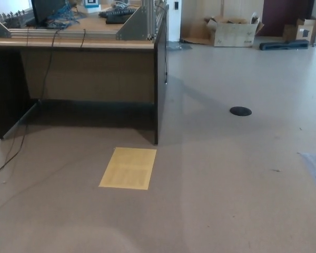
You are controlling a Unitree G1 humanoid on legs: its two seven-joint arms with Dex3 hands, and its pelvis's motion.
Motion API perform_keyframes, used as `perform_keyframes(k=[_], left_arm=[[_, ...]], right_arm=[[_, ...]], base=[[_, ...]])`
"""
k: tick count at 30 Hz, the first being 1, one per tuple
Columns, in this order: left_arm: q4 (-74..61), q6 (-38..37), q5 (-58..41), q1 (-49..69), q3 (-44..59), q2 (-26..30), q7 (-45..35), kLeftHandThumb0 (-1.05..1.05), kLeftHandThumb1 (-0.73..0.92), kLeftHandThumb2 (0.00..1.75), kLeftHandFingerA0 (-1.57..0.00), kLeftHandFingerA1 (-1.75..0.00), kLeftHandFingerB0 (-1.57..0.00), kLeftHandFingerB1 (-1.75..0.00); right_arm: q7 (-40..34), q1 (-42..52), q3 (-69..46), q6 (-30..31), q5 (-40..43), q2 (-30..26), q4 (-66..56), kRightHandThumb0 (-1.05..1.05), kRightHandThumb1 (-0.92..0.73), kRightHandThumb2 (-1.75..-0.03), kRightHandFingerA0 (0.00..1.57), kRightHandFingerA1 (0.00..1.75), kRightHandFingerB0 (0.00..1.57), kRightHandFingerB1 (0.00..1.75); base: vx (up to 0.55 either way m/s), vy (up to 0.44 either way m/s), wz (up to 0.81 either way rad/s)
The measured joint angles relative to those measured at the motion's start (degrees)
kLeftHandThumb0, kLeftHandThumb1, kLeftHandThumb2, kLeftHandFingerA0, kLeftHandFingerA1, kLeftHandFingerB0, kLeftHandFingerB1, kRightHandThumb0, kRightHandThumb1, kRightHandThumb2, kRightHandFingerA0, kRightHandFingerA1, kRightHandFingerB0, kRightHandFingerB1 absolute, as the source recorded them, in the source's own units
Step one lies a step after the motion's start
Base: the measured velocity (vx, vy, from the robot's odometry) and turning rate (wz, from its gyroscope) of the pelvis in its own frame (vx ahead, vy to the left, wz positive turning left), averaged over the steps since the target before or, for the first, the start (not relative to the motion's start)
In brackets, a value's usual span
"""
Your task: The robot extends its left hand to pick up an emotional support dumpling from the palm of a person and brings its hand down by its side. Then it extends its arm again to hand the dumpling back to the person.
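Note:
Neither of my hands shows in the head view, and the pale pink dumpling is out of the picture too. No person or person's palm is visible. Only the room in front of me shows: grey floor and a desk at the upper left.
A wooden desk (pixel 89 68) with dark side panels stands at the upper left, with cables hanging down to the floor. A yellow sheet (pixel 128 167) lies on the floor before it. A black round disc (pixel 240 111) lies at mid right, and cardboard boxes (pixel 233 30) stand far back.

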Motion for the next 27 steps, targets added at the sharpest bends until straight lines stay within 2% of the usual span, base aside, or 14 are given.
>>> perform_keyframes(k=[3,4,5,9,10,12,16,18,23,25,26,27], left_arm=[[2.4,-1.3,-0.3,0.9,-1.7,0.0,0.3,-0.16,0.92,0.70,-0.74,-1.60,-0.63,-1.08],[2.9,-1.6,-0.4,1.2,-2.2,0.0,0.4,-0.15,0.92,0.69,-0.74,-1.58,-0.64,-1.00],[3.3,-1.9,-0.4,1.4,-2.6,0.0,0.5,-0.15,0.92,0.69,-0.74,-1.58,-0.64,-1.00],[7.3,-4.2,-0.5,2.8,-5.2,0.1,1.3,-0.14,0.92,0.72,-0.74,-1.55,-0.67,-1.01],[8.3,-4.7,-0.5,3.3,-5.7,0.1,1.4,-0.18,0.92,0.69,-0.73,-1.60,-0.63,-1.02],[10.1,-5.8,-0.5,4.0,-6.9,0.3,1.5,-0.16,0.92,0.67,-0.72,-1.63,-0.63,-1.05],[13.1,-7.7,-0.5,4.6,-8.0,1.1,1.6,-0.17,0.92,0.69,-0.76,-1.63,-0.58,-1.10],[14.2,-8.5,-0.6,4.7,-8.3,1.6,1.6,-0.20,0.92,0.70,-0.79,-1.63,-0.57,-1.07],[16.4,-10.0,-1.0,4.6,-9.0,3.0,1.9,-0.17,0.92,0.66,-0.74,-1.67,-0.55,-1.10],[16.7,-10.4,-1.2,4.4,-9.2,3.5,2.2,-0.20,0.92,0.71,-0.78,-1.61,-0.58,-1.09],[16.7,-10.7,-1.3,4.1,-9.4,3.8,2.2,-0.26,0.88,0.91,-0.88,-1.41,-0.72,-1.07],[16.6,-10.9,-1.4,3.9,-9.5,4.0,2.3,-0.26,0.88,0.91,-0.88,-1.41,-0.72,-1.07]], right_arm=[[-0.6,0.5,-0.5,-0.2,0.1,0.4,0.0,-0.48,-0.59,-0.58,0.62,0.44,0.35,0.32],[-0.8,0.6,-0.6,-0.3,0.2,0.5,0.0,-0.48,-0.59,-0.58,0.60,0.44,0.34,0.31],[-0.9,0.7,-0.7,-0.3,0.2,0.6,0.0,-0.48,-0.59,-0.58,0.60,0.44,0.34,0.31],[-1.2,2.1,-0.9,-0.7,0.2,0.7,-0.3,-0.49,-0.59,-0.58,0.62,0.44,0.34,0.32],[-1.2,2.5,-0.9,-0.7,0.2,0.7,-0.4,-0.49,-0.58,-0.58,0.64,0.45,0.35,0.32],[-1.3,3.0,-0.9,-0.8,0.2,0.7,-0.5,-0.50,-0.58,-0.58,0.64,0.45,0.36,0.32],[-1.5,3.4,-0.9,-1.2,0.2,0.7,-0.5,-0.50,-0.58,-0.58,0.65,0.45,0.37,0.33],[-1.7,3.5,-0.9,-1.2,0.2,0.7,-0.5,-0.49,-0.58,-0.58,0.64,0.45,0.37,0.32],[-2.3,3.5,-0.7,-1.6,0.0,0.7,-0.4,-0.47,-0.59,-0.58,0.63,0.45,0.36,0.32],[-2.4,3.5,-0.6,-1.7,0.0,0.7,-0.3,-0.46,-0.59,-0.58,0.64,0.45,0.35,0.32],[-2.4,3.5,-0.6,-1.7,0.0,0.7,-0.3,-0.49,-0.58,-0.58,0.65,0.45,0.36,0.32],[-2.4,3.5,-0.6,-1.8,0.0,0.7,-0.2,-0.49,-0.58,-0.58,0.65,0.45,0.36,0.32]], base=[[0.00,0.000,0.00],[0.00,0.000,0.00],[0.00,0.000,0.00],[0.00,0.000,0.00],[0.00,0.000,0.00],[0.00,0.000,0.00],[0.00,0.000,0.00],[0.00,0.000,0.00],[0.00,0.000,0.00],[0.00,0.000,0.00],[0.00,0.000,0.00],[0.00,0.000,0.00]])
